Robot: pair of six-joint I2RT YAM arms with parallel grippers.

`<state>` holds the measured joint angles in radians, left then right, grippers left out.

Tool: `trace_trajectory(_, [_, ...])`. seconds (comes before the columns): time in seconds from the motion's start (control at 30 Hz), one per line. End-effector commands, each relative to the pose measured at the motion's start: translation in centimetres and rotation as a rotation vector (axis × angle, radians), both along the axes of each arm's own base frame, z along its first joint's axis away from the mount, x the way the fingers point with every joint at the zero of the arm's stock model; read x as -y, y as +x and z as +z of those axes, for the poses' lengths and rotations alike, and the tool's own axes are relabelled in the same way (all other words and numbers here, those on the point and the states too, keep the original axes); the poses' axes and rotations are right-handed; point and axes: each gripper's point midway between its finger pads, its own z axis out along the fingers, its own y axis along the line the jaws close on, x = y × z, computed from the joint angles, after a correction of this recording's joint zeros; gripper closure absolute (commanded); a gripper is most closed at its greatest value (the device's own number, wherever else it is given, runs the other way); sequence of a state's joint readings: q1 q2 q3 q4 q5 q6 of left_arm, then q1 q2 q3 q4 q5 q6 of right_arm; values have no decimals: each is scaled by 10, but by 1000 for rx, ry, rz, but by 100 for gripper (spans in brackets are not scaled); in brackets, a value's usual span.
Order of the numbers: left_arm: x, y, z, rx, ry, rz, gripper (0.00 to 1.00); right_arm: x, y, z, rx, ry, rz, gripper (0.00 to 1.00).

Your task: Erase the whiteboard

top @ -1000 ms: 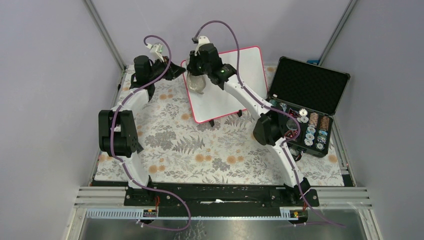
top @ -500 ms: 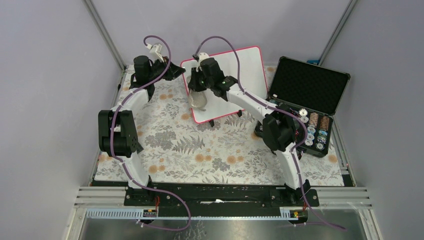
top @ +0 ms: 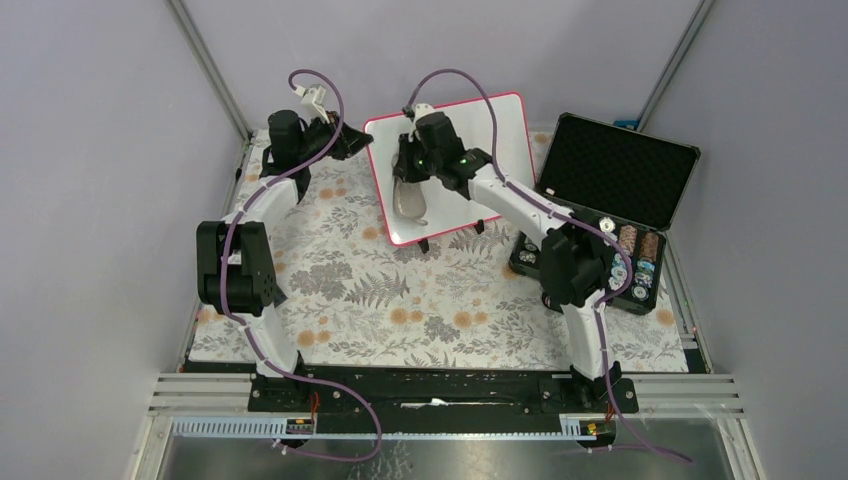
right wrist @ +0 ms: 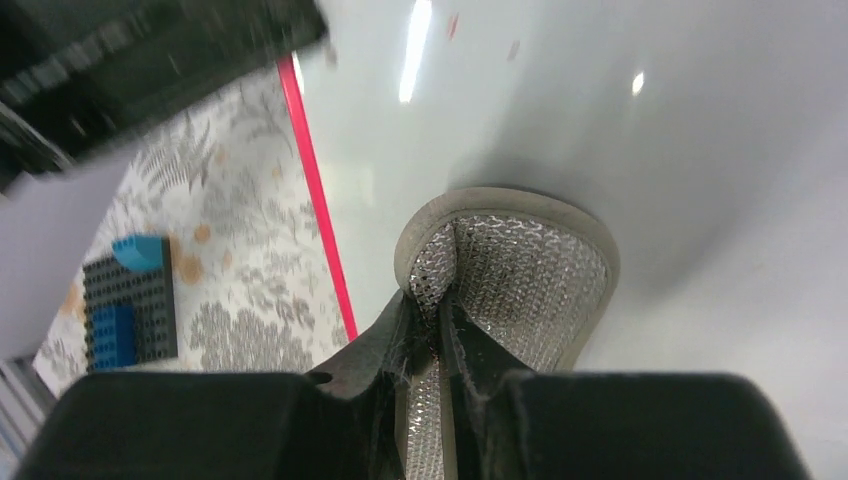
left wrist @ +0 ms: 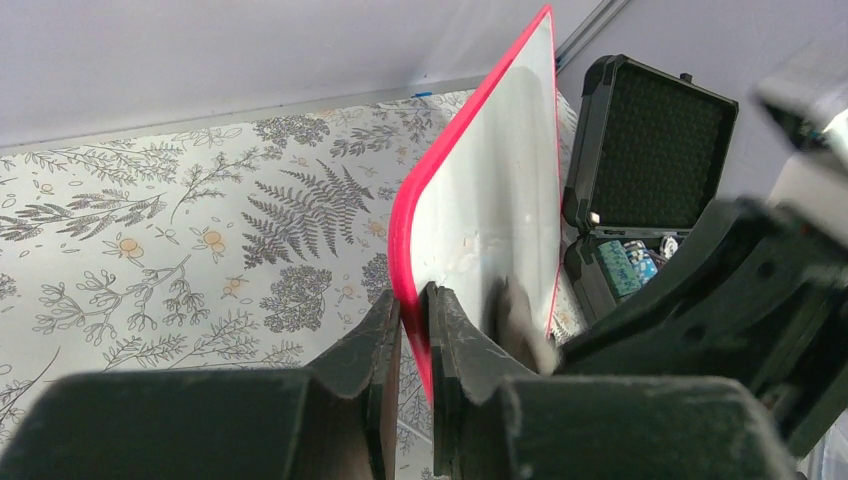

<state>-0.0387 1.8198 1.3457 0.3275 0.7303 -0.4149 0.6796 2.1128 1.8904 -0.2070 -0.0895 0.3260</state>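
The whiteboard (top: 490, 140), glossy white with a pink-red frame, stands tilted on small black feet at the back of the table. My left gripper (top: 358, 141) is shut on its left frame edge; in the left wrist view the pink rim (left wrist: 405, 215) runs down between the gripper's (left wrist: 412, 300) jaws. My right gripper (top: 411, 176) is shut on a grey mesh wiping pad (top: 410, 201), which is pressed flat on the board's lower left part. In the right wrist view the pad (right wrist: 525, 265) fans out ahead of the gripper (right wrist: 432, 305) on the white surface (right wrist: 680, 120), with small red specks (right wrist: 455, 25) near the top.
An open black foam-lined case (top: 615, 165) sits right of the board, with poker chips (top: 627, 256) in its lower tray. A black plate with blue bricks (right wrist: 128, 302) lies on the floral tablecloth (top: 400, 300) left of the board. The right arm's elbow (top: 570, 265) hangs near the case.
My right gripper has slid the pad rightward and down across the board, and its elbow has swung right toward the case. The left gripper has stayed on the frame edge.
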Motion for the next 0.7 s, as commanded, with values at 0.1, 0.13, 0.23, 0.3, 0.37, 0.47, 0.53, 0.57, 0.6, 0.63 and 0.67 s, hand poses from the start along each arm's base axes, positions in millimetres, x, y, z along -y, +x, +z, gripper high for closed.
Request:
trace_trajectory(0.1, [17, -14, 35, 128, 19, -82, 100, 16, 74, 85, 168, 65, -121, 100])
trace_trajectory(0.13, [17, -14, 36, 129, 18, -82, 100, 12, 80, 88, 168, 70, -117, 100])
trace_trajectory(0.23, [17, -14, 38, 134, 17, -84, 100, -4, 91, 91, 170, 121, -101, 100])
trace_trajectory(0.3, [17, -14, 37, 131, 16, -85, 100, -11, 96, 85, 154, 157, -109, 100])
trace_trajectory(0.37, [17, -14, 37, 134, 17, -84, 100, -15, 95, 71, 121, 178, -106, 100])
trace_trajectory(0.47, [17, -13, 36, 130, 16, -83, 100, -20, 93, 55, 96, 190, -98, 100])
trace_trajectory(0.53, [17, -13, 35, 127, 14, -84, 100, -19, 93, 39, 68, 160, -103, 100])
trace_trajectory(0.57, [17, -13, 35, 128, 14, -84, 100, -18, 92, 32, 50, 148, -105, 100])
trace_trajectory(0.6, [17, -13, 35, 126, 13, -84, 100, -19, 90, 24, 29, 137, -101, 100])
trace_trajectory(0.63, [17, -13, 36, 128, 14, -83, 100, -20, 86, 17, 6, 131, -90, 100])
trace_trajectory(0.67, [17, -13, 36, 130, 15, -82, 100, -22, 82, 9, -16, 125, -79, 100])
